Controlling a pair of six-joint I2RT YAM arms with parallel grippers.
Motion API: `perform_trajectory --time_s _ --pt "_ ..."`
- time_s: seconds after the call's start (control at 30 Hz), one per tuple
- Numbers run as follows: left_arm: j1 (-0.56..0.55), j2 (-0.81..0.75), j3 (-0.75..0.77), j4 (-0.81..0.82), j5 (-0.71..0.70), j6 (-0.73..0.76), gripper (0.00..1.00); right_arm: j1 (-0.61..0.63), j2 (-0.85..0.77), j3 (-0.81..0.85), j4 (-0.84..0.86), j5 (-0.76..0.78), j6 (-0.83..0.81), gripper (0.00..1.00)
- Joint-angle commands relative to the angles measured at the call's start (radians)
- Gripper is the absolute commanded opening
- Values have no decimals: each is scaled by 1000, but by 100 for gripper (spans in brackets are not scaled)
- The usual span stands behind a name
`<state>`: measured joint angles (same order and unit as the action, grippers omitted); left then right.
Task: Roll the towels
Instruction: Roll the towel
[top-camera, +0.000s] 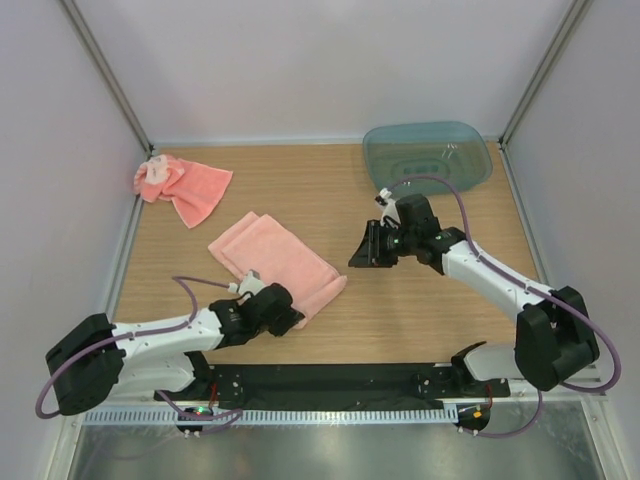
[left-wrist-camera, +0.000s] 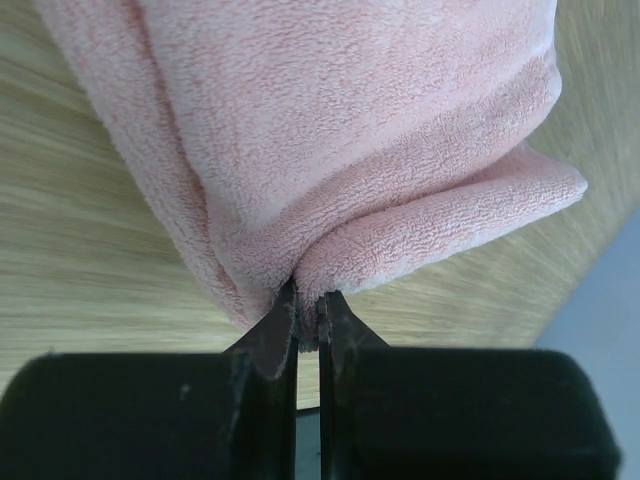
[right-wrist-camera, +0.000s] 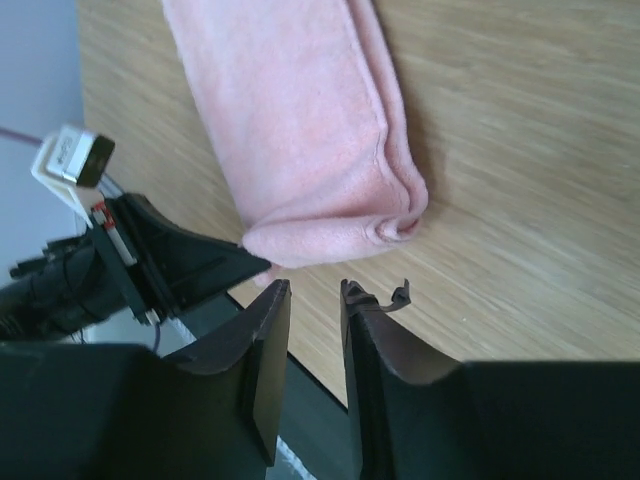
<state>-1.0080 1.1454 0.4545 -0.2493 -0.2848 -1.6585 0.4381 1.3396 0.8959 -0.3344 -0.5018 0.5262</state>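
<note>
In the overhead view we find the folded towel (top-camera: 275, 262) lying on the table (top-camera: 420, 310) left of centre. The crumpled towel (top-camera: 183, 187) lies behind it in the upper left, well apart. The tub (top-camera: 427, 155) sits in the upper right, at the table's far edge. The left gripper (top-camera: 296, 318) meets the folded towel's lower right corner. The right gripper (top-camera: 365, 250) stands to that towel's right, near but apart, below the tub.

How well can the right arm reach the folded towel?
Probably yes: the right gripper hangs just beside the folded towel with nothing between; the left gripper pinches only its near end.
</note>
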Motion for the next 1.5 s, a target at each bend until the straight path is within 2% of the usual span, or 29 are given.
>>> perform_trajectory --time_s 0.0,0.07,0.17,0.5,0.93,1.13,1.47 --pt "14 -62 -68 4 -16 -136 0 45 -13 -47 147 -78 18 29" --pt "26 -113 -120 15 -16 -167 0 77 4 -64 207 -101 35 21" --pt "52 -159 -166 10 -8 -176 0 128 35 -75 256 -113 38 15" --pt "124 -233 -195 -42 22 -150 1 243 219 -52 408 -104 60 12" --pt "143 -254 -224 -48 45 -147 0 232 538 84 560 -122 96 7" --pt "146 -294 -243 -71 58 -147 1 215 598 124 549 -93 103 7" --pt "147 -309 -293 -87 73 -130 0 134 688 172 698 -126 234 9"
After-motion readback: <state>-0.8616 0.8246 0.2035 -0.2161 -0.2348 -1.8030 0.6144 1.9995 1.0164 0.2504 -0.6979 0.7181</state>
